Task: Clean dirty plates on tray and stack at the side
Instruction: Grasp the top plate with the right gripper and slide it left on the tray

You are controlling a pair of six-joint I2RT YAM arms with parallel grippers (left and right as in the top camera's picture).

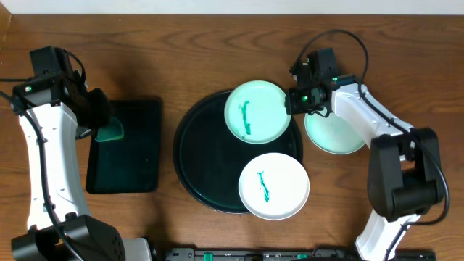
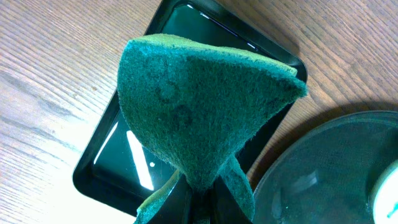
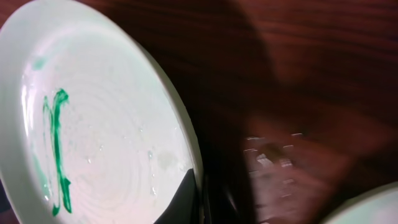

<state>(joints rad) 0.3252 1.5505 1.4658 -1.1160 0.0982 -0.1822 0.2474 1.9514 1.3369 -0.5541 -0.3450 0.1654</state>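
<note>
The large round black tray [image 1: 206, 156] lies mid-table. A white plate [image 1: 258, 111] with a teal scribble is held over its far right rim; my right gripper [image 1: 296, 101] is shut on that plate's right edge, and the wrist view shows the plate [image 3: 106, 137] pinched between the fingers [image 3: 202, 202]. A second scribbled plate [image 1: 273, 185] rests on the tray's near right rim. A third plate [image 1: 335, 134] without marks lies on the table to the right. My left gripper [image 1: 101, 123] is shut on a green scouring cloth [image 2: 199, 106] above the small rectangular tray [image 2: 124, 162].
The small rectangular black tray [image 1: 130, 148] sits left of the round tray. The round tray's edge shows in the left wrist view [image 2: 329, 168]. Wooden table all around; a black bar runs along the near edge [image 1: 239, 254].
</note>
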